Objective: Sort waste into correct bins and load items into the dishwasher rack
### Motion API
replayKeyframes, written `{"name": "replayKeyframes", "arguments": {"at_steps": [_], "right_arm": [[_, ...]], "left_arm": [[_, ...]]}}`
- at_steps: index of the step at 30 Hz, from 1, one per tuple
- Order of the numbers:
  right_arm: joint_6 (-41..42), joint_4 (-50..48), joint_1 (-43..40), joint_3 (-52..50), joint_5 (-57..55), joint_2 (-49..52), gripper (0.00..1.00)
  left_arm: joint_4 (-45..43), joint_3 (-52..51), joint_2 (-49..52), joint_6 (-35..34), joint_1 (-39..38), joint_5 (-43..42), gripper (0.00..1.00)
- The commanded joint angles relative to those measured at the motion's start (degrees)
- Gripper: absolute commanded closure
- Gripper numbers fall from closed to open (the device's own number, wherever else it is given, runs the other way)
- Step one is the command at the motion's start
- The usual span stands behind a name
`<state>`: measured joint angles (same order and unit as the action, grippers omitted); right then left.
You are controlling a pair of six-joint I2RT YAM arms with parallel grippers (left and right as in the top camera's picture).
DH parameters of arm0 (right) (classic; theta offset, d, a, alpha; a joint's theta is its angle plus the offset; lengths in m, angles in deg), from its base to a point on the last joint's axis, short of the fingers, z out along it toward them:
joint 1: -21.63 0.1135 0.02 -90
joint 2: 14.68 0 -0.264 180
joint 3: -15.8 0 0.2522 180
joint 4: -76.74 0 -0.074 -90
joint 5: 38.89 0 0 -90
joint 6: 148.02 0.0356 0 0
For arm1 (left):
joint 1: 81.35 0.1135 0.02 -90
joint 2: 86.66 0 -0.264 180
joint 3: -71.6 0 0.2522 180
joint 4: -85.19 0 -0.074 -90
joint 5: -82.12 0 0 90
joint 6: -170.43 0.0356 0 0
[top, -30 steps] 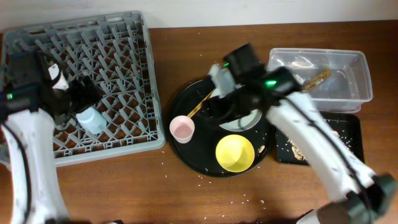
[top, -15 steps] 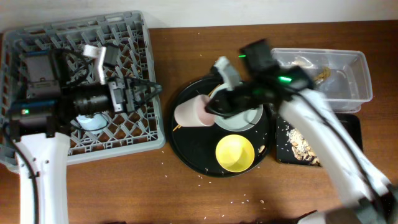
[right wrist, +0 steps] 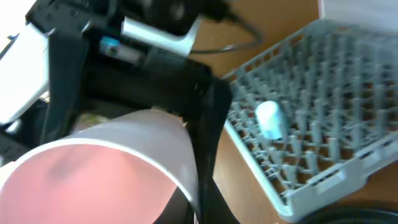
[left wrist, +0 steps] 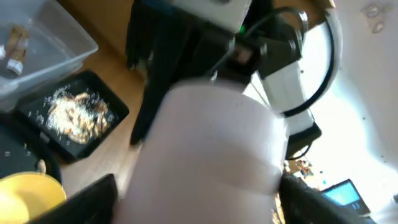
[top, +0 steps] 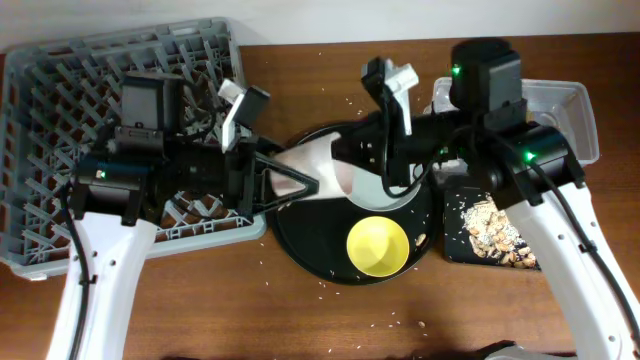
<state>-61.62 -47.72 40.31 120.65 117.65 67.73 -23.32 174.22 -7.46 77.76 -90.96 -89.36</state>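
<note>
The small pink cup hangs on its side above the round black tray, between the two arms. The right gripper pinches it at the mouth end, with one finger flat against the wall. The left gripper has its fingers on both sides of the base end, but I cannot tell if they press. The cup looks to be light, stiff plastic, smooth and a little slippery. A firm hold across the wall near the base seems best for carrying it to the dishwasher rack.
</note>
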Motion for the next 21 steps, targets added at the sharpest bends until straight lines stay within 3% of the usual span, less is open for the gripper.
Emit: {"name": "replayKeyframes", "arguments": {"at_steps": [1, 5, 8, 9, 10, 11, 12, 16, 19, 21], "right_arm": [[5.07, -2.73, -1.55, 0.81, -4.85, 0.02, 0.96], [7.32, -3.41, -1.49, 0.81, -3.54, 0.02, 0.96], [7.34, -3.21, -1.49, 0.81, -3.54, 0.02, 0.95], [7.32, -2.73, -1.49, 0.81, -3.56, 0.02, 0.95], [7.32, -1.86, -1.49, 0.81, -3.56, 0.02, 0.87], [7.32, -1.68, -1.51, 0.81, -3.76, 0.02, 0.54], [7.34, -1.7, -1.51, 0.81, -5.01, 0.0, 0.35], [12.72, 1.31, -7.8, 0.85, -10.21, -1.29, 0.28], [12.66, 15.28, -8.37, 0.85, -21.53, -1.27, 0.27], [12.68, 21.57, -6.19, 0.85, -30.8, -1.27, 0.25]], "left_arm": [[-2.19, 0.11, 0.22, -0.31, -0.61, -8.72, 0.01], [-5.27, 0.13, 0.17, -0.7, -0.57, -5.27, 0.11], [-5.9, 0.13, 0.17, -0.7, -0.57, -2.4, 0.36], [-5.9, 0.13, 0.17, -0.7, -0.57, -0.57, 0.39], [-5.92, 0.13, 0.17, -0.7, -0.57, 1.14, 0.43], [-5.9, 0.13, 0.17, -0.72, -0.57, 3.34, 0.45], [-5.86, 0.13, 0.17, -0.72, -0.57, 6.58, 0.45], [0.42, 0.13, 0.17, -5.4, -0.09, 42.93, 0.45], [9.31, 0.11, 0.2, -17.03, 5.88, 72.94, 0.45], [11.52, -0.04, 0.5, -19.1, 7.78, 82.53, 0.46]]}}
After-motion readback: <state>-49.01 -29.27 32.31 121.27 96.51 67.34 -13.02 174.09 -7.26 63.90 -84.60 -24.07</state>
